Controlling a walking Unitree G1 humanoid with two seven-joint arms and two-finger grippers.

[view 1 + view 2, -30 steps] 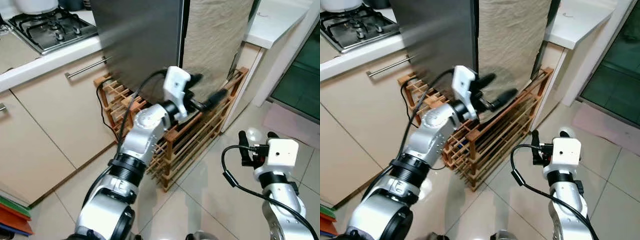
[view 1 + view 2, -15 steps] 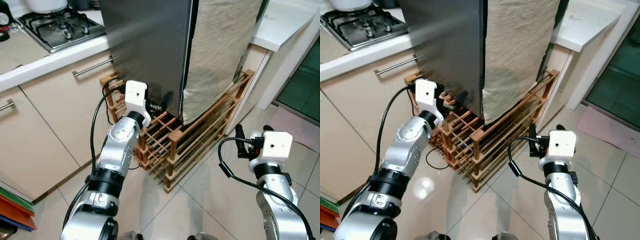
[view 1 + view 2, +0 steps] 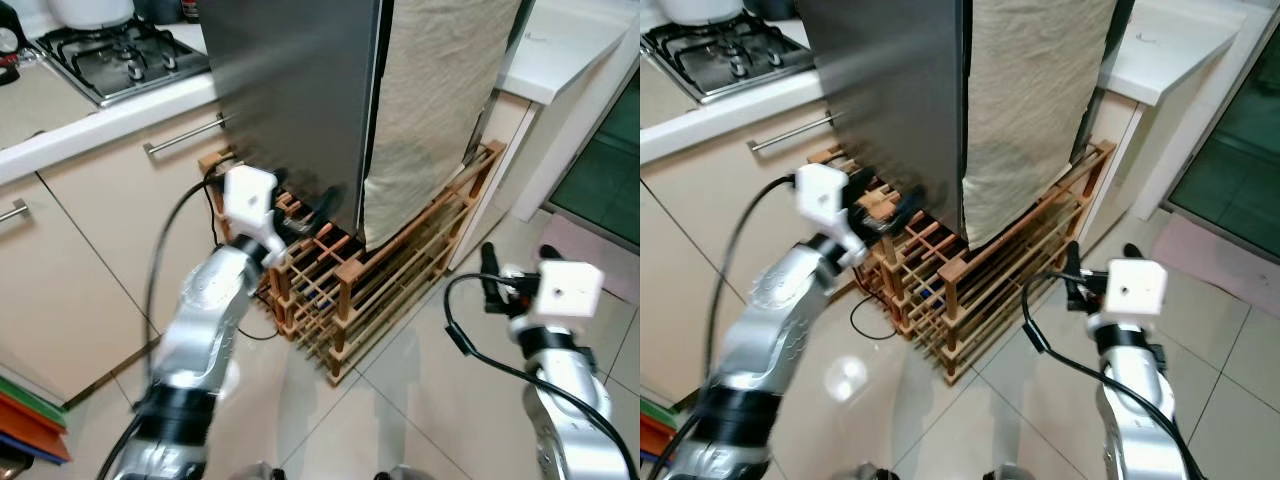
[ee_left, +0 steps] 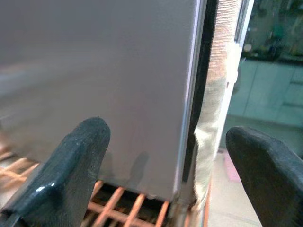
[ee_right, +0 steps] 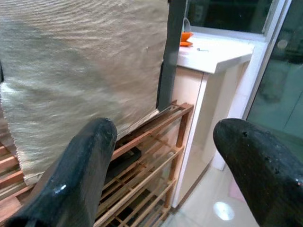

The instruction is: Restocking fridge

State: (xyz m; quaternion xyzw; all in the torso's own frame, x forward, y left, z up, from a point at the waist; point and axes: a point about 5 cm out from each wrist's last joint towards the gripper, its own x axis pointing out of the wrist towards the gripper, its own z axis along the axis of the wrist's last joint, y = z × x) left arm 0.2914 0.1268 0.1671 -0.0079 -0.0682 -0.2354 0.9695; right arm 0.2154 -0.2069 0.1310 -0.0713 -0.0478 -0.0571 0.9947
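Nearest to us, our right gripper (image 3: 492,277) hangs low over the tiled floor (image 3: 420,400), its two black fingers spread apart and empty; through its wrist camera we look between them at the cloth (image 5: 80,71) and the rack beyond. Our left gripper (image 3: 305,215) is raised a little farther forward, close to the lower corner of the fridge door (image 3: 290,90); its fingers (image 4: 71,165) are likewise parted and hold nothing, and from its wrist we see the door's edge (image 4: 189,94) between them. The left arm is blurred in the head views. Behind both grippers stands a wooden rack (image 3: 380,270), directly below the fridge. The fridge itself, our task's object, rises above the rack as a grey metal door, shut, with the beige cloth draped down its right half. Farther left we find the cabinet drawers (image 3: 90,250) and, on the counter, the stove (image 3: 120,55). We judge the door heavy and rigid, its smooth face slippery and offering no purchase. No handle is visible, so the vertical edge at the dark seam looks the likeliest place to hook a finger; the soft cloth would only slide.
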